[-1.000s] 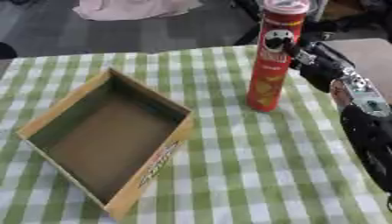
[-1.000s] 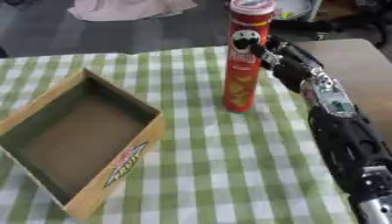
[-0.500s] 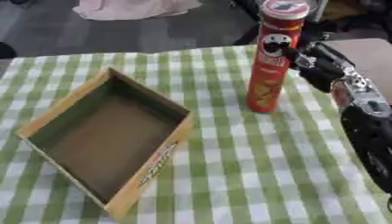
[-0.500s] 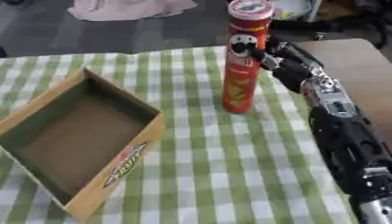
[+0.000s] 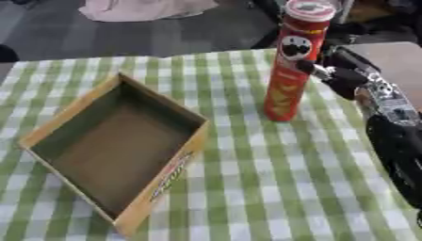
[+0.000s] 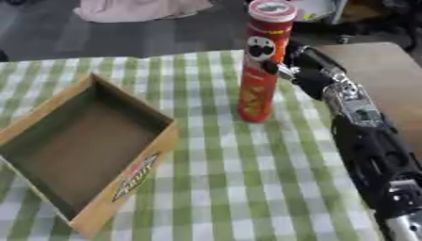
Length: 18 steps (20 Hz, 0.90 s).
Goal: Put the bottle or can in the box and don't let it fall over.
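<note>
You see a glossy red can [image 5: 290,66], a matt cardboard box [image 5: 115,146], checked cloth tablecloth [image 5: 272,179], and the black-and-silver metal right hand [image 6: 309,77].

The right hand [image 6: 309,77] is showing black fingers with a silver segment. Behind it, away from the red can [image 6: 260,61], the forearm [image 6: 354,106] is wearing silver, speckled plating, then widening into glossy black casing.

A green-and-white checked tablecloth [image 5: 247,179] covers the table; pink cloth [image 5: 148,8] lies on the floor beyond.

No lettering can be read — neither on the red can [image 6: 260,66] nor the box [image 6: 132,175].
</note>
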### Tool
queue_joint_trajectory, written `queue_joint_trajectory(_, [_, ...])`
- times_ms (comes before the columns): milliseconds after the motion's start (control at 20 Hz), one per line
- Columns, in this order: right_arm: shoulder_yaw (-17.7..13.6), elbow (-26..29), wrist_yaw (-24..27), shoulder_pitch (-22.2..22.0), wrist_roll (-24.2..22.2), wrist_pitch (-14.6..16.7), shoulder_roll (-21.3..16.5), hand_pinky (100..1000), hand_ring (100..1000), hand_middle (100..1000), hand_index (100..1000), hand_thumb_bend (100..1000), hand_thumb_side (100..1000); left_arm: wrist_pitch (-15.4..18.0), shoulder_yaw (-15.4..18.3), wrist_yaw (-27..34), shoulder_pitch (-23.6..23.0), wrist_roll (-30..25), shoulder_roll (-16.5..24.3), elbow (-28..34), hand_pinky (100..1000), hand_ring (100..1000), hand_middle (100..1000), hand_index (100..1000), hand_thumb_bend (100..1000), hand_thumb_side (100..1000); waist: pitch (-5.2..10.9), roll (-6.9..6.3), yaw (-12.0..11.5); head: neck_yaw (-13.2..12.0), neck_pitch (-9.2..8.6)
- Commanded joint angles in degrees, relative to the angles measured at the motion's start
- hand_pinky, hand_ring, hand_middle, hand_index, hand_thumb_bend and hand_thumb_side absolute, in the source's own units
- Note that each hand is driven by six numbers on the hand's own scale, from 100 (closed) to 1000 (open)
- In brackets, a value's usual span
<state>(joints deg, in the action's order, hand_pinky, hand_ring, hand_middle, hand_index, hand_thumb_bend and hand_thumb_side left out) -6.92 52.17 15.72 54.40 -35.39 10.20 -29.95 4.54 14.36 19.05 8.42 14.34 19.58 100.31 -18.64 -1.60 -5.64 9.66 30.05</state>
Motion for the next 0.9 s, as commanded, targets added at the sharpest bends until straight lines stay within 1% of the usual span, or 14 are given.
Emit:
queue_joint_trajectory(50, [0.1,1.2,-0.7,1.4,-0.1,-0.1,-0.8,824,1000,1000,1000,460,284,0.0,0.8,0.3,0.4,-0.1,0.7,0.6,1000,633,853,776,100,700,1.24,0.10,-0.1,-0.1,-0.15])
queue_joint_trajectory(400, [0.2,1.1,-1.8,1.6,-0.6,0.1,-0.3,823,1000,1000,1000,448,337,0.0,0.9,0.4,0.4,0.0,0.6,0.5,1000,632,853,776,100,699,1.21,0.23,-0.3,0.0,-0.11])
queue_joint_trajectory(650, [0.0,1.4,-0.4,1.5,-0.6,0.8,0.2,817,1000,1000,1000,449,361,-0.1,0.9,0.5,0.5,0.0,0.6,0.5,1000,631,853,776,100,700,1.19,0.25,-0.3,0.0,-0.22])
queue_joint_trajectory(900, [0.1,1.6,1.0,1.6,-1.6,1.4,0.6,814,1000,1000,1000,446,373,-0.1,0.9,0.5,0.5,-0.1,0.5,0.5,1000,630,852,775,100,699,1.10,0.15,-0.3,0.2,-0.20])
